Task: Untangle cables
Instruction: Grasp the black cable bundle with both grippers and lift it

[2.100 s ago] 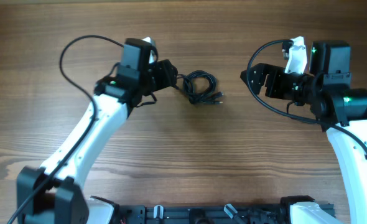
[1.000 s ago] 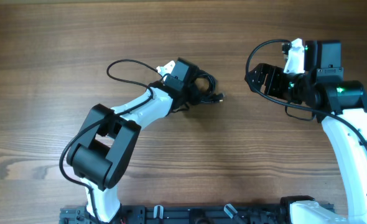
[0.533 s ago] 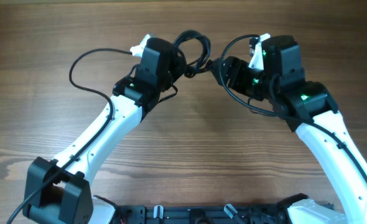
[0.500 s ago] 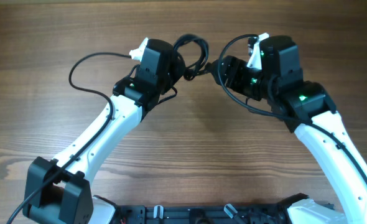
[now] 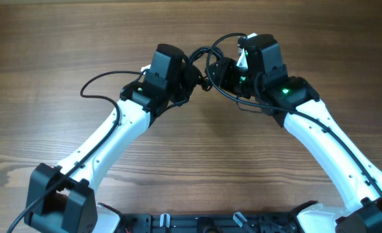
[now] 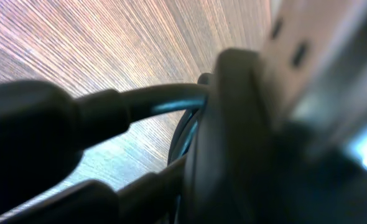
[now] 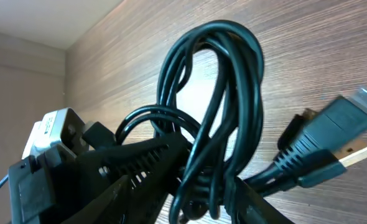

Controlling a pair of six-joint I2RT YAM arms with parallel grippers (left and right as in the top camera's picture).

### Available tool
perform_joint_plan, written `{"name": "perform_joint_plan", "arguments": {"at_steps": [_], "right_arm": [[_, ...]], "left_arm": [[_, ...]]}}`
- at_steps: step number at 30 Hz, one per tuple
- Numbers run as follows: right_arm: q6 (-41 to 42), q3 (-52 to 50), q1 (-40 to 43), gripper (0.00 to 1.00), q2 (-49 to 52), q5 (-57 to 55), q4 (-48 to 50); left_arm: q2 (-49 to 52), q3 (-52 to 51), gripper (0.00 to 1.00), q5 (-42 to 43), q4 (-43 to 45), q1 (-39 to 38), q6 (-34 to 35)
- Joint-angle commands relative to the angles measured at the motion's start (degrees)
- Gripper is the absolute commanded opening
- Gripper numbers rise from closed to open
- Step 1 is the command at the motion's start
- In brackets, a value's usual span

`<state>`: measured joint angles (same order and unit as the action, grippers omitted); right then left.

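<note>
Cables [image 7: 213, 140]: black knotted loops with plugs [image 7: 329, 146], held up off the table [image 5: 48, 39] near the middle of its far edge, presumably for pulling apart between two arms. Left claw [image 5: 192, 71]: clamped on the bundle as anchor. Right claw [image 5: 215, 68]: pressed among the loops; closing, not gripping yet. Two seconds earlier: bundle flat, right claw well apart.

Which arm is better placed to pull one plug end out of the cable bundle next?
Right, probably. The left pincer is shut on the cables as an anchor; the right pincer seems free, sits beside the bundle, and the plug ends face its camera.
</note>
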<state>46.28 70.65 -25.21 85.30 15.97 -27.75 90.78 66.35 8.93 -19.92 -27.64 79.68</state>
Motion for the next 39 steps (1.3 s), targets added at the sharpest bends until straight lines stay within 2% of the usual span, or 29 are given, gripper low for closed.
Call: {"name": "perform_joint_plan", "arguments": {"at_steps": [1,15,19,21,22,28,30,32,34,36,39], "right_arm": [[0.24,1.03,-0.35,0.49,1.25,-1.55,0.24],[0.20,1.01,-0.35,0.40,7.63,-1.33,-0.33],[0.35,1.01,-0.35,0.24,8.07,-0.74,-0.57],[0.24,1.01,-0.33,0.08,8.07,0.39,-0.57],[0.17,1.01,-0.33,0.04,8.07,0.94,-0.57],[-10.23,1.03,-0.33,0.04,0.44,5.31,-5.42],[-12.31,1.03,-0.33,0.04,-2.89,0.98,-10.45],[-14.10,1.03,-0.33,0.04,-3.82,-4.94,-16.22],[-16.31,1.03,-0.33,0.04,-3.76,-6.32,-18.47],[-16.52,1.03,-0.33,0.04,-3.76,-7.26,-18.14],[-16.31,1.03,-0.33,0.04,-3.08,-7.43,-17.27]], "left_arm": [[-0.79,0.79,0.04,0.68,0.37,-0.90,0.55],[-0.79,0.79,0.04,2.19,0.35,-0.90,3.74],[-0.79,0.79,0.04,2.19,1.07,-0.90,3.74],[-0.79,0.79,0.04,2.16,1.22,-0.87,4.37],[-0.79,0.79,0.04,2.16,1.22,-0.76,5.05],[-0.79,0.79,0.04,2.16,2.45,6.64,4.96],[-0.79,0.79,0.04,3.48,2.23,9.01,4.68],[-0.79,0.79,0.04,8.09,2.05,11.43,4.55],[-0.79,0.79,0.04,12.24,2.08,12.92,4.42],[-0.79,0.79,0.04,16.06,2.12,13.84,1.79],[-0.79,0.79,0.04,25.24,4.68,15.17,-7.52]]}}
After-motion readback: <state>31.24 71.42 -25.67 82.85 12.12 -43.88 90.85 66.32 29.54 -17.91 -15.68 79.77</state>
